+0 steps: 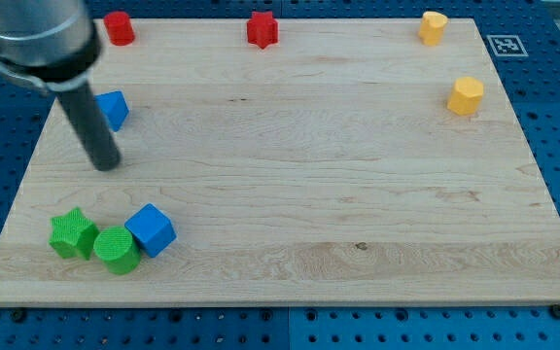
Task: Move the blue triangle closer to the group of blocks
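Observation:
The blue triangle (114, 108) lies near the board's left edge, upper part of the view, partly hidden by the rod. My tip (107, 163) rests on the board just below and slightly left of it. The group sits at the bottom left: a green star (71, 234), a green cylinder (116, 250) and a blue cube (151, 229), touching one another. The tip is well above the group.
A red cylinder (119, 27) and a red star (262, 29) sit at the top edge. A yellow block (433, 27) is at the top right, and a yellow hexagonal block (466, 96) is below it. The wooden board (309, 175) lies on a blue pegboard.

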{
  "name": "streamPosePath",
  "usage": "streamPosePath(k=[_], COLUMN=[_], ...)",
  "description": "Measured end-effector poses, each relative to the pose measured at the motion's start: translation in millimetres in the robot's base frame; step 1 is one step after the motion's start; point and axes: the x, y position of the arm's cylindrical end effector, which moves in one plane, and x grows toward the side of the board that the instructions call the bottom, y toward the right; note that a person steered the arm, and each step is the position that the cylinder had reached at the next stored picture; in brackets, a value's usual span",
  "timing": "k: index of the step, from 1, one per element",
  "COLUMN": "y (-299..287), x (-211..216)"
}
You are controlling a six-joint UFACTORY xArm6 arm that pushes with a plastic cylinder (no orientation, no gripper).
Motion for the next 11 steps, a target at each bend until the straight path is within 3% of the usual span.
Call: streamPosePath(k=[1,2,3,4,6,8,11], y=[-66.5,-69.1,-14.6,23.5,16.9,-1.8,23.6], x=[-25.2,-60.5,-105.1,-104.3,-48.0,-58.5,-8.1])
